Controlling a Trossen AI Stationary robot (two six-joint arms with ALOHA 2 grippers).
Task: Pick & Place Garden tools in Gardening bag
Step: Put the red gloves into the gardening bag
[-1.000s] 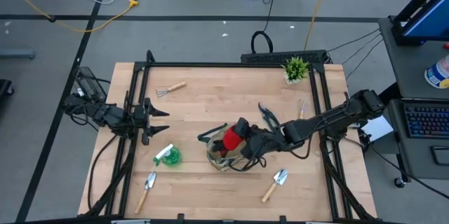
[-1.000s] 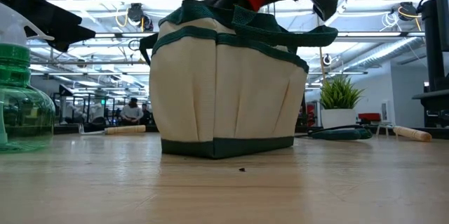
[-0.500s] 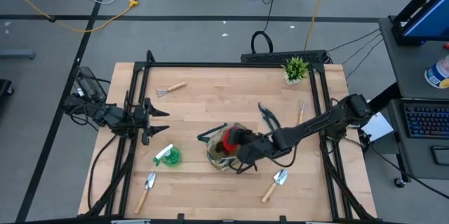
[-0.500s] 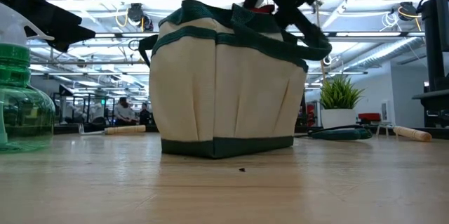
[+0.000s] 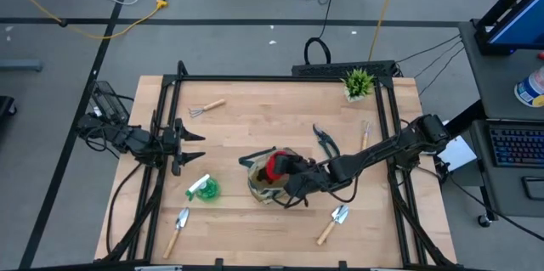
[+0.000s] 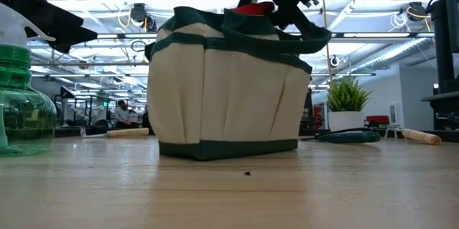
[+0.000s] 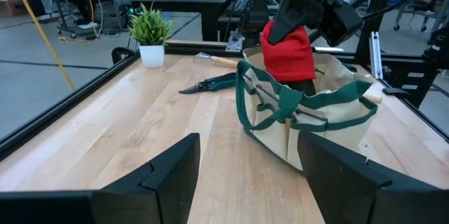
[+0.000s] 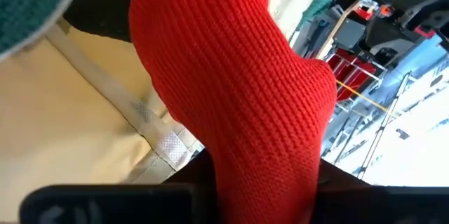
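The beige gardening bag [image 5: 262, 188] with green trim stands on the table's middle; it also shows in the low view [image 6: 222, 92]. My right gripper [image 5: 291, 173] is over its opening, shut on the red-black glove [image 7: 289, 52], which reaches down into the bag. My left gripper [image 5: 192, 147] is open and empty at the table's left edge. A mini rake [image 5: 206, 107], pruning shears [image 5: 325, 142], two trowels [image 5: 177, 227] [image 5: 333, 223] and the green-white item [image 5: 202, 189] lie on the table. My right gripper pinches the glove's red knit upper end [image 7: 280, 27] between its two fingers, slanting down from the table's right. The glove hangs below the fingers, and its dark lower part [image 7: 303, 83] is inside the bag's opening. The middle of the right wrist view is filled by the red knit [image 8: 238, 76].
A small potted plant [image 5: 359, 82] stands at the far right corner. A thin wooden-handled tool [image 5: 366, 131] lies near the right rail. Black frame rails run along the table's left, right and far sides. Bare wood lies between my left gripper and the bag.
My right gripper has gone down and a little toward the table's left with the glove, from above the bag's rim into its opening. The bag has shifted slightly toward the left.
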